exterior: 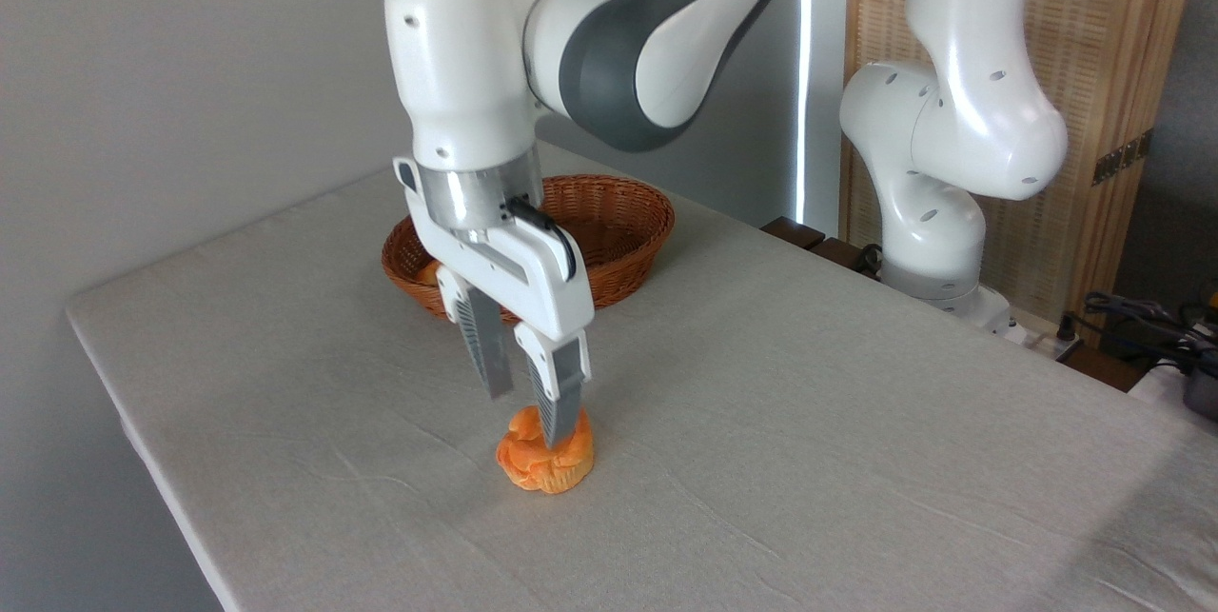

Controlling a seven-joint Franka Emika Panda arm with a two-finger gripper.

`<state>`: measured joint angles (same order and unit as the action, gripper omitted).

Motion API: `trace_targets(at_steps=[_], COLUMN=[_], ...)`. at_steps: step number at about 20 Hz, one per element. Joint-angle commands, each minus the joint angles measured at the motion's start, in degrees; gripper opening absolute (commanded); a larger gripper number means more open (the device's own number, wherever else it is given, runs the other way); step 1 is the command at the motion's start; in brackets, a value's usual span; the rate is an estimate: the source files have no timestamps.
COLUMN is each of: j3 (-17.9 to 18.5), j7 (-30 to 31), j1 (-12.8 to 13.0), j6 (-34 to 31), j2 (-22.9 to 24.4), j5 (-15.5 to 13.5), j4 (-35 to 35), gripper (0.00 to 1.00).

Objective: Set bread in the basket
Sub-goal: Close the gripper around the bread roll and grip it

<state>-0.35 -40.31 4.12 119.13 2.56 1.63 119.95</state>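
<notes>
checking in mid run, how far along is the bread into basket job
Early stage. Done: the arm has reached the bread, which sits on the table in front of the basket. In hand: the gripper is open, its fingers apart just above and around the bun's top, not clamped. Left: closing on it, lifting, carrying it back to the basket and releasing.

Bread [544, 464]: small lumpy orange bun, upright on the surface. Basket [618, 241]: reddish-brown oval wicker, well apart behind it.
</notes>
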Motion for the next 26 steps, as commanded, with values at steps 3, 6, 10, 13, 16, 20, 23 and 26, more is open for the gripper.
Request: trace_targets(at_steps=[3, 6, 10, 13, 16, 20, 23, 26], j3=[0.44, 0.27, 0.27, 0.27, 0.27, 0.27, 0.27, 0.27], j7=[-0.91, -0.56, -0.65, -0.04, 0.40, 0.49, 0.32, 0.23], j1=[0.62, 0.71, 0.71, 0.71, 0.71, 1.06, 1.15, 1.15], j6=[2.59, 3.12, 3.13, 2.95, 2.77, 2.42, 2.33, 2.33], j2=[-0.09, -0.89, -1.06, -1.77, -1.77, -1.94, -1.86, -1.86], j5=[4.70, 4.08, 2.68, 2.32, 2.32, 2.32, 2.24, 2.24], j4=[3.79, 4.23, 4.23, 4.23, 4.23, 4.15, 4.06, 3.71], gripper=[1.00, 0.96, 0.46, 0.30, 0.24, 0.24, 0.24, 0.23])
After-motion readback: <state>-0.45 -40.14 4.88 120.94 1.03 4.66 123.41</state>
